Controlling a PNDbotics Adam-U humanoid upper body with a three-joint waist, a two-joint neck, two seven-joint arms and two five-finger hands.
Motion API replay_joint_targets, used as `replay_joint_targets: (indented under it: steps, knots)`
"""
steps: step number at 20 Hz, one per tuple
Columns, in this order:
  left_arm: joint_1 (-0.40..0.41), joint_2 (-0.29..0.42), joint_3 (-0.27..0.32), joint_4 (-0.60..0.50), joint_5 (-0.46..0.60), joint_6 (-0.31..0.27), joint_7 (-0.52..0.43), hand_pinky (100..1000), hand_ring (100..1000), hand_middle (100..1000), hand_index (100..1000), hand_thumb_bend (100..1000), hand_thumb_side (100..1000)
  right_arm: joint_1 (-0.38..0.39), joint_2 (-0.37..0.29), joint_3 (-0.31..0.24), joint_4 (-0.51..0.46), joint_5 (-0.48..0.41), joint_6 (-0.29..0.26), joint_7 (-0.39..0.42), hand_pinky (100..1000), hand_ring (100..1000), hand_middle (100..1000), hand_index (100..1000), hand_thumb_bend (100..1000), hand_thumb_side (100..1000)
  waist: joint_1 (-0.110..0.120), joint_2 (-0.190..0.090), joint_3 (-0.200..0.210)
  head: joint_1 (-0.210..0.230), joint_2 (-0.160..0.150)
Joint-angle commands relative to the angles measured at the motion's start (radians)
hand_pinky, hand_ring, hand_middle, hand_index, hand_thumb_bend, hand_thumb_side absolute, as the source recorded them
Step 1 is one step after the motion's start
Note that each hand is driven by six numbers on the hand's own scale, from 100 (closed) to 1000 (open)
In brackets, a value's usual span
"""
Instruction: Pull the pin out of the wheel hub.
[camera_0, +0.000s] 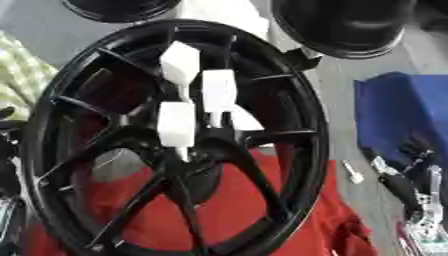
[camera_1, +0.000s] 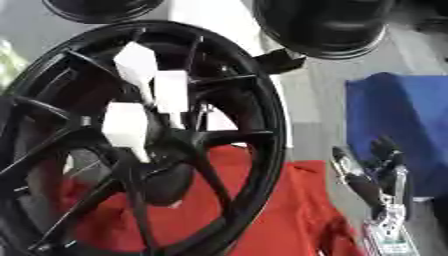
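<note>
A black spoked wheel hub (camera_0: 289, 100) lies flat, filling most of both views. Three white block-shaped pins (camera_0: 176, 123) stick out around its centre; one is high (camera_0: 181, 64) and one lies to the right (camera_0: 219, 90). My right hand (camera_1: 378, 182) rests at the lower right, fingers up and relaxed, well away from the hub and holding nothing. A dark part of my left hand (camera_0: 9, 150) shows at the left edge, beside the rim.
A red cloth (camera_0: 297, 225) lies under the wheel. A blue object (camera_0: 402, 110) sits at the right. Two more black wheels (camera_0: 350, 25) stand at the back. A small white piece (camera_0: 353, 173) lies on the grey table.
</note>
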Motion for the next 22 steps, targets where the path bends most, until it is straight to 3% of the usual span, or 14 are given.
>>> replay_joint_targets:
  steps: [1,8,13,16,20,22]
  knots:
    - [-0.010,0.006,0.002,-0.022,-0.005,0.000,-0.002,647,509,477,710,168,968,-0.004,-0.032,0.000,-0.006,-0.009,-0.002,0.004,673,831,743,850,672,196,0.002,-0.026,-0.001,0.009,0.000]
    - [-0.009,0.006,0.003,-0.022,-0.005,0.000,-0.001,647,510,478,710,169,970,-0.009,-0.037,0.000,-0.008,-0.008,0.002,0.012,674,832,744,850,669,194,0.000,-0.024,0.004,0.002,-0.016]
    - [-0.008,0.017,0.006,-0.020,-0.001,0.000,0.003,647,511,478,710,168,971,0.005,-0.076,0.005,-0.094,0.029,0.070,0.081,680,835,746,845,674,209,-0.007,-0.025,0.001,0.001,-0.021]
    - [-0.002,0.033,0.006,-0.016,-0.003,0.001,0.003,647,511,478,710,166,972,0.064,-0.169,0.009,-0.252,0.071,0.119,0.159,698,840,749,845,675,211,-0.016,-0.029,-0.010,0.003,-0.020]
    - [0.004,0.048,0.009,-0.013,-0.007,0.000,0.005,647,511,478,710,164,972,0.154,-0.351,0.018,-0.501,0.141,0.185,0.284,725,835,747,837,674,221,-0.027,-0.034,-0.020,0.014,-0.015]
    - [0.008,0.055,0.009,-0.012,-0.009,0.000,0.006,646,511,478,710,163,972,0.160,-0.436,0.015,-0.538,0.150,0.173,0.330,731,834,747,834,673,221,-0.032,-0.037,-0.024,0.019,-0.011]
